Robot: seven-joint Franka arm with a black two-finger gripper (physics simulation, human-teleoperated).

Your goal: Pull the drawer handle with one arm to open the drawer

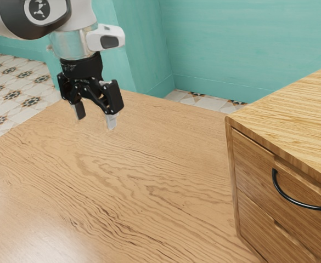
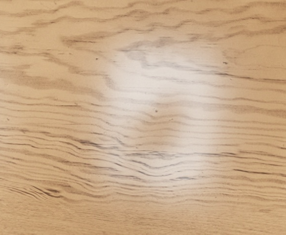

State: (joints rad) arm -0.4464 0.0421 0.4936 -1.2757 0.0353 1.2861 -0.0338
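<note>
The black two-finger gripper (image 1: 95, 120) hangs wide open and empty above the glossy wooden tabletop (image 1: 149, 181) near its far edge, by the teal wall (image 1: 231, 38). The wooden drawer cabinet (image 1: 292, 126) with its curved black handle (image 1: 298, 198) stands well apart, at the edge on the exterior view's right.

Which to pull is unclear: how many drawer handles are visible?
1: black handle on the upper drawer, exterior view's right; a lower one may be out of frame.

The exterior camera stands raised at my side, looking down across the table (image 1: 149, 181) past my gripper (image 1: 95, 120) toward the teal walls (image 1: 231, 38), while my wrist camera faces straight down, close over the patch of that same table beneath the gripper.
</note>
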